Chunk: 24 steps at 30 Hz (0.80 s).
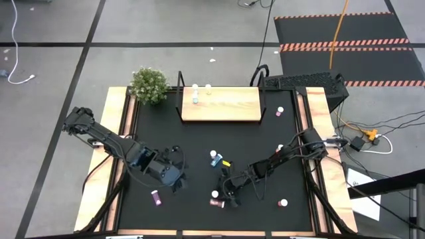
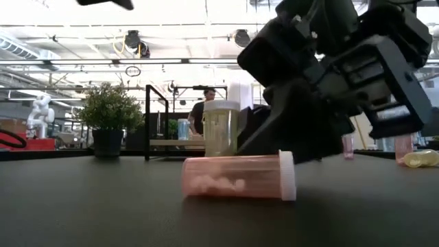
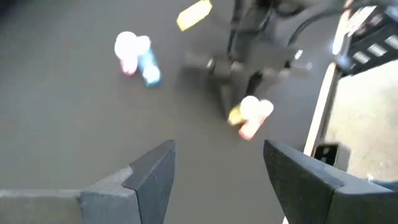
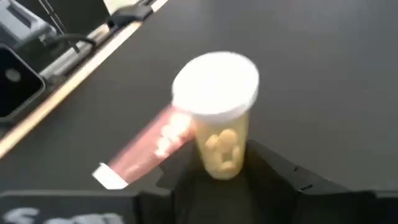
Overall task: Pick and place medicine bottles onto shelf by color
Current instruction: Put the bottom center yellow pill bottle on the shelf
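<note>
Nearest the front edge, the right end effector (image 1: 229,191) stands low over an upright yellow bottle (image 4: 219,118) that sits between its fingers (image 4: 273,171); whether they are clamped on it I cannot tell. Touching that bottle lies a pink bottle (image 2: 236,176) on its side, long axis flat along the tabletop (image 1: 199,153), cap pointing back toward the end effector. The right arm is clearly nearer both. The left end effector (image 1: 174,174) hovers apart, fingers spread and empty. Beyond them on the black tabletop is a blue bottle (image 1: 214,157), then the shelf (image 1: 222,106) with two bottles on it, a plant (image 1: 149,84), and a person in the room behind
</note>
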Motion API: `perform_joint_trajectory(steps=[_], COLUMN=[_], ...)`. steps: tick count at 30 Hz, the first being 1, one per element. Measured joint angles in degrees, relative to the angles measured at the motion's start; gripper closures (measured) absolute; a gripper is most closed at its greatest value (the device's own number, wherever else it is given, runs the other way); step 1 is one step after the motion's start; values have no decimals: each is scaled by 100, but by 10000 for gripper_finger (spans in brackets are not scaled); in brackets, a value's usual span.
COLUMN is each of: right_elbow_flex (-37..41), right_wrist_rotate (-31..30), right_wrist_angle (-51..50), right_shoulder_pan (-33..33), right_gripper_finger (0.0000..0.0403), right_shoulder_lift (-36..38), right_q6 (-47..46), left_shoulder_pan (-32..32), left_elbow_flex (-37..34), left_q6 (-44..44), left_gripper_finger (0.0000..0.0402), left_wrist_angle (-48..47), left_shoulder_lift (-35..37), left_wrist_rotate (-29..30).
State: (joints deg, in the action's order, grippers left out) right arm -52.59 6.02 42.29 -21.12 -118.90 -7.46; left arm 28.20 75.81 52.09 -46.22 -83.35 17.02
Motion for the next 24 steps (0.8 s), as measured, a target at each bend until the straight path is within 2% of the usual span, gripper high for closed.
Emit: perform_joint_trajectory(steps=[5,11,14,18,24], right_elbow_flex=[-1,-3,-3,-3,-3], right_wrist_rotate=[-151,-473,-548,-618,-620], right_wrist_angle=[-116,-602,-1169,-2128,-3375], right_shoulder_pan=[44,150,226,389,612], right_gripper_finger=[301,308,307,306,306], right_shoulder_lift=[250,748,1198,1890,2794], right_q6=[-195,-93,-360,-897,-1140], left_shoulder_pan=[-140,-328,-391,-441,-930], left_elbow_flex=[0,0,0,2,126], left_q6=[-577,-830,-990,-1647,-2293], left_gripper_finger=[158,158,158,158,158], left_wrist_angle=[640,721,867,1486,2027], left_shoulder_lift=[0,0,0,-98,-741], left_wrist_rotate=[156,159,156,144,-479])
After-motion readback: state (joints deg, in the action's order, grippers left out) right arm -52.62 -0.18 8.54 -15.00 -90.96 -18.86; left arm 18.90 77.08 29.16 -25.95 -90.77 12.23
